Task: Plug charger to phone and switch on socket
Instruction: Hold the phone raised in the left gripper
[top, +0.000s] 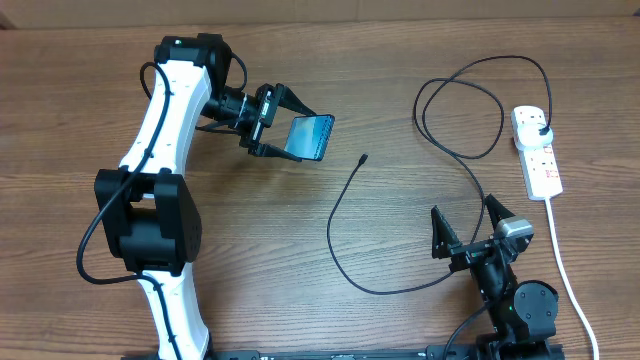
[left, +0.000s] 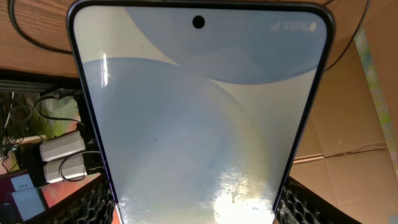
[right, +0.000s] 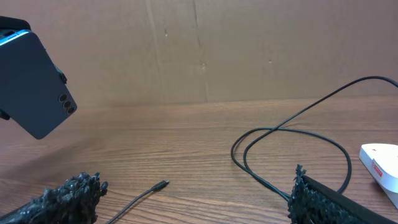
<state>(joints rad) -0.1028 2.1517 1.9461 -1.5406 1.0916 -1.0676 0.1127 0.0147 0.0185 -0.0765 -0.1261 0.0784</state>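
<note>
Blue-lit phone (top: 311, 137), held clear of the wooden table (top: 260, 250) at left of centre, with the left gripper (top: 292, 133) clamped across one short end; the lit screen faces the left wrist camera (left: 199, 124), its punch-hole lens at the end away from the fingers (left: 99, 202). From the right wrist view the phone shows its dark back, tilted, with three small lenses (right: 34, 84), in front of a cardboard wall (right: 249, 50). The charger (top: 335, 215) lies slack on the table to the right of the phone: its connector tip (top: 362, 158) rests near the phone's free end but apart from it, untouched by either gripper. The cable then curves down, round and back up in a loop to its plug (top: 541, 130), seated in the socket (top: 535, 155) at far right. A white cord (top: 560, 250) runs from the socket toward the near edge. The right gripper (top: 468, 225) stands near the lower bend of the cable, jaws spread wide and holding nothing; the tip (right: 163, 184) lies ahead of its fingertips (right: 68, 199).
</note>
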